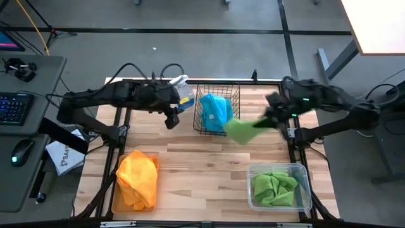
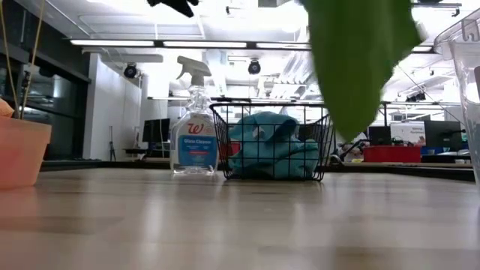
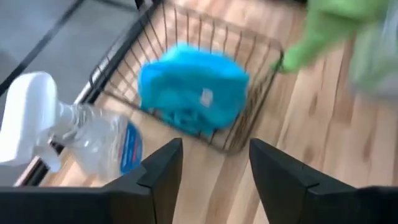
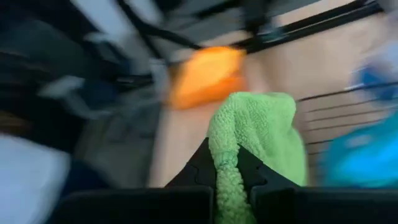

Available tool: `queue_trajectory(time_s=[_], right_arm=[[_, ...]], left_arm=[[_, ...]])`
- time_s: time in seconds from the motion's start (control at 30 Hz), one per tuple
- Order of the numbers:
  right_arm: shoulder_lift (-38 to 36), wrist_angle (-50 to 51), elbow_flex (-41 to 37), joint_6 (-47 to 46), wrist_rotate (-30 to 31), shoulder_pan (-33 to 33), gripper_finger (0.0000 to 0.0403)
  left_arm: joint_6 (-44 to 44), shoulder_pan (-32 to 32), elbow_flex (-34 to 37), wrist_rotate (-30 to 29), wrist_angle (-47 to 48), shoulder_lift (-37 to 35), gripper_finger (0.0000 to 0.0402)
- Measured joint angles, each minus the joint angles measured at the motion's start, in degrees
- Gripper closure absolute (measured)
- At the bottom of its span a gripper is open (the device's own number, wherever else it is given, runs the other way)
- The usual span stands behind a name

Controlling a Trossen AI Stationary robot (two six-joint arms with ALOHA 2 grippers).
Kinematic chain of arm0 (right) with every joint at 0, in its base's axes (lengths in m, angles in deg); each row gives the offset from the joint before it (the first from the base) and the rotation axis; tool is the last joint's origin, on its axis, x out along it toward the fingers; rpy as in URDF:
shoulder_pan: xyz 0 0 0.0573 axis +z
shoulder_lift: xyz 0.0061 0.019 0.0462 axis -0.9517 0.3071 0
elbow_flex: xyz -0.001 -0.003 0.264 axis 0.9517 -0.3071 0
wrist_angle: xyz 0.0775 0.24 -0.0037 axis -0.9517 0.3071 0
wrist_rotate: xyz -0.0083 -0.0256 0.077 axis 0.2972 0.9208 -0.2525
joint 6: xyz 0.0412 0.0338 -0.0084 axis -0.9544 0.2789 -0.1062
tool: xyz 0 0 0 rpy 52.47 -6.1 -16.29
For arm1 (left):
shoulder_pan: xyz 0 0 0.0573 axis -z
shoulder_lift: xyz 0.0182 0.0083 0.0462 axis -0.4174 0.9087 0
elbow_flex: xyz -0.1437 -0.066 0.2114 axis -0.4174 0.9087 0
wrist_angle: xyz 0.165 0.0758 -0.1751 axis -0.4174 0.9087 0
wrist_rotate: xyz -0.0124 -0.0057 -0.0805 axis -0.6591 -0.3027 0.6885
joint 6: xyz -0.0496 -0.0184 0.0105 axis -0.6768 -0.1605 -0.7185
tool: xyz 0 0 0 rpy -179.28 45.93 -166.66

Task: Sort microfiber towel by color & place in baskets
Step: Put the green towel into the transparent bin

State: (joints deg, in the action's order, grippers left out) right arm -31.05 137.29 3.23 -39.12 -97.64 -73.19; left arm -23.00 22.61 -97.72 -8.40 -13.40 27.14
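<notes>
Reaching over the table, right gripper pinches a green towel.

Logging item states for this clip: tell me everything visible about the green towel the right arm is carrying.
The green towel is a lime, nubbly microfiber cloth, bunched and hanging limp. The right gripper has its jaws shut on a pinched fold, so it dangles in the air, clear of the tabletop. From above it sits just beside the black wire basket holding the blue towel, at the basket's near right corner. Whether it brushes the wire cannot be told. More green cloth already lies in the clear tub.
</notes>
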Motion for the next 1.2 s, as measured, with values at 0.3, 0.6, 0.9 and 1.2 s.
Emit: queue_trajectory(time_s=[0.3, 0.6, 0.9, 1.2], right_arm=[[-11.52, -12.59, 0.0, -32.7, -4.12, 16.16, 0.0402], [-15.03, -10.25, 0.07, -46.18, 1.53, 25.68, 0.0402], [-10.24, 9.0, 0.0, -47.98, 0.84, 30.83, 0.0402], [-2.14, 14.71, -0.02, -49.58, 1.37, 40.18, 0.0402]], left_arm=[[-6.98, -0.99, 18.76, -0.98, -24.0, -10.53, 0.0224], [-8.21, -0.99, 20.47, -0.93, -26.34, -10.63, 0.0224], [-8.5, -0.97, 20.47, -0.87, -26.36, -10.65, 0.0225], [-8.35, -0.99, 20.47, -0.87, -26.34, -10.63, 0.0225]])
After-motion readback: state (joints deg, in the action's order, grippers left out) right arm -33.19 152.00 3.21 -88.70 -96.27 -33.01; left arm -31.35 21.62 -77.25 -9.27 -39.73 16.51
